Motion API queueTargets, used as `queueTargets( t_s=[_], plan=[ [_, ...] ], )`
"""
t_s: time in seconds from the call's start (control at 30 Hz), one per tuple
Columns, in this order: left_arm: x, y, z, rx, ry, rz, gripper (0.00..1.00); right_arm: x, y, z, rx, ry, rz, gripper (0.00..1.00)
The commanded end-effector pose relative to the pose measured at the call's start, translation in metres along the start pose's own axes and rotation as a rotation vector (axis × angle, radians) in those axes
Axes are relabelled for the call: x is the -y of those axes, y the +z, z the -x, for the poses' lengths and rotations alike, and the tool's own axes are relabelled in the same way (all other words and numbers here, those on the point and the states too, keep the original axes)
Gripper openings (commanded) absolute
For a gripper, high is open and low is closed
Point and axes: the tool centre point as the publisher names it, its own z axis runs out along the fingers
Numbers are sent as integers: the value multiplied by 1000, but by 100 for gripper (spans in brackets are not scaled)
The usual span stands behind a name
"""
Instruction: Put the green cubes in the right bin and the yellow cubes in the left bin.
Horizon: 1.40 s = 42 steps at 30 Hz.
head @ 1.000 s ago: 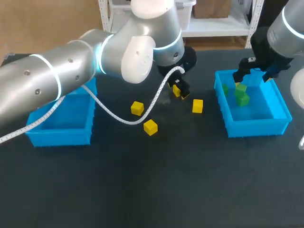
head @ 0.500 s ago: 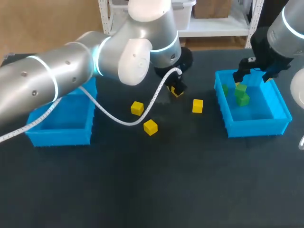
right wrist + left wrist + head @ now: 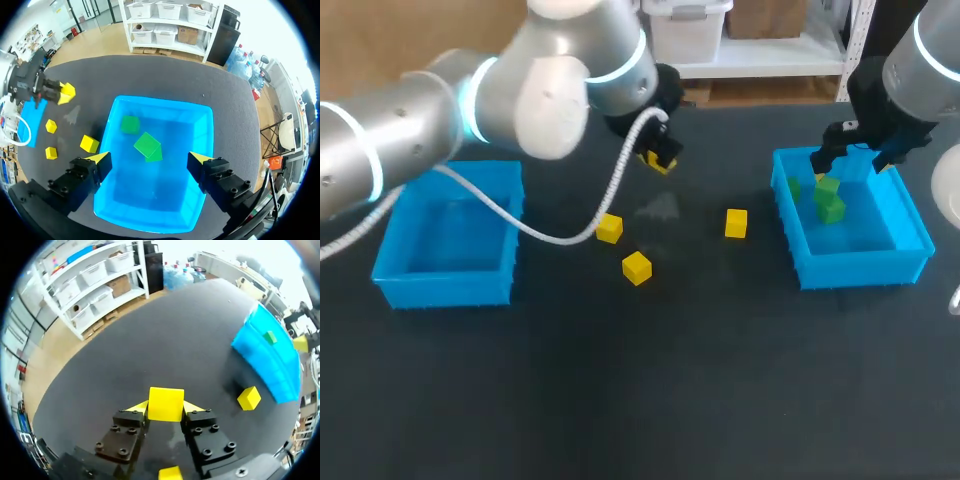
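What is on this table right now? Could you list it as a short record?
left bin: no cubes seen inside
right bin: holds green cubes
left gripper: shut on a yellow cube
right gripper: open, over the right bin
loose yellow cubes: three on the table, between the bins

A cube (image 3: 166, 404) sits gripped between the left fingers (image 3: 138, 407), above the table (image 3: 620, 400); three loose cubes (image 3: 637, 267) lie on it near them. Under the right fingers (image 3: 100, 159), a bin (image 3: 205, 115) holds other cubes (image 3: 147, 145).
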Motion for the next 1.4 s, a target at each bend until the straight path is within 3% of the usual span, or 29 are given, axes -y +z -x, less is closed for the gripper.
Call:
queueTargets(
  t_s=[0.03, 0.47, 0.8, 1.13, 1.4],
  plan=[
    [-16, -38, -29, 77, -28, 7, 0, 0, -1, -2, 5, 1, -3, 100],
    [-84, -97, -81, 130, -135, 83, 0, 0, -1, -2, 5, 1, -3, 100],
    [-133, -141, -132, 135, -224, 150, 0, 0, -1, -2, 5, 1, -3, 100],
    [-154, -161, -174, 115, -279, 184, 0, 0, -1, -2, 5, 1, -3, 100],
    [-161, -162, -194, 92, -296, 197, 0, 0, -1, -2, 5, 1, -3, 100]
  ],
)
